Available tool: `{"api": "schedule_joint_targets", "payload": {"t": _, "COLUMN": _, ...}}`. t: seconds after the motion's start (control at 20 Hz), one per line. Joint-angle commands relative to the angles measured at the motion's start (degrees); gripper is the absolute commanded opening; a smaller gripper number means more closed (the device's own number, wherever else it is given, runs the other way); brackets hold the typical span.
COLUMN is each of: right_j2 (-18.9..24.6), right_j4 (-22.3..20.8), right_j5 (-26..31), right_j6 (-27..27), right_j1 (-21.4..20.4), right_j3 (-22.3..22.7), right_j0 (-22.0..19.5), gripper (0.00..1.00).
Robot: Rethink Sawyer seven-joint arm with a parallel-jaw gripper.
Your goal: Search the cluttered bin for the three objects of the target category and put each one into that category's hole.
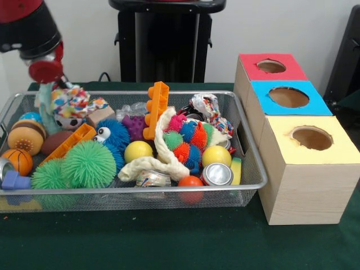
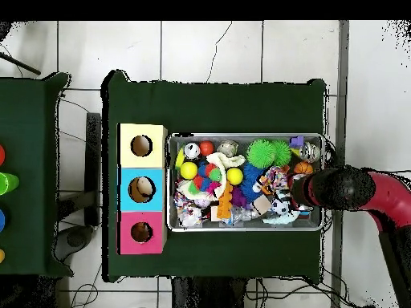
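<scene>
The silver wire mesh bin (image 1: pixel 256 169) holds a heap of toys: two yellow balls (image 1: pixel 138 151), green spiky balls (image 1: pixel 88 163), an orange brick (image 1: pixel 157 107), a blue furry toy (image 1: pixel 114 133), rope toys (image 1: pixel 207 106), cans (image 1: pixel 217 174) and a small basketball (image 1: pixel 18 160). My gripper (image 1: pixel 53 84) hangs over the bin's far left corner in the front view, low among the toys. In the overhead view the gripper (image 2: pixel 301 191) is over the bin's (image 2: pixel 241 227) right end. Its tips are hidden by the clutter.
Three wooden boxes stand beside the bin, each with a round hole on top: red (image 1: pixel 271 66), blue (image 1: pixel 288 97) and yellow (image 1: pixel 312 138). In the overhead view they are left of the bin (image 2: pixel 141 188). A second green table (image 2: pixel 32 168) stands at the far left.
</scene>
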Motion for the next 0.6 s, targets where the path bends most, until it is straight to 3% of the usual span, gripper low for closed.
{"api": "schedule_joint_targets", "payload": {"t": 0.05, "right_j2": -3.3, "right_j4": 4.5, "right_j5": -0.1, "right_j6": 22.6, "right_j1": -13.7, "right_j3": 10.2, "right_j0": 9.0, "gripper": 0.00}}
{"api": "schedule_joint_targets", "payload": {"t": 0.3, "right_j2": -5.5, "right_j4": 8.3, "right_j5": -1.7, "right_j6": 24.6, "right_j1": -15.7, "right_j3": 11.9, "right_j0": 13.5, "gripper": 0.00}}
{"api": "schedule_joint_targets", "payload": {"t": 0.45, "right_j2": -6.9, "right_j4": 10.0, "right_j5": -4.5, "right_j6": 25.7, "right_j1": -13.9, "right_j3": 12.5, "right_j0": 16.4, "gripper": 0.00}}
{"api": "schedule_joint_targets", "payload": {"t": 0.6, "right_j2": -8.7, "right_j4": 10.8, "right_j5": -3.2, "right_j6": 25.3, "right_j1": -12.8, "right_j3": 12.2, "right_j0": 19.7, "gripper": 0.00}}
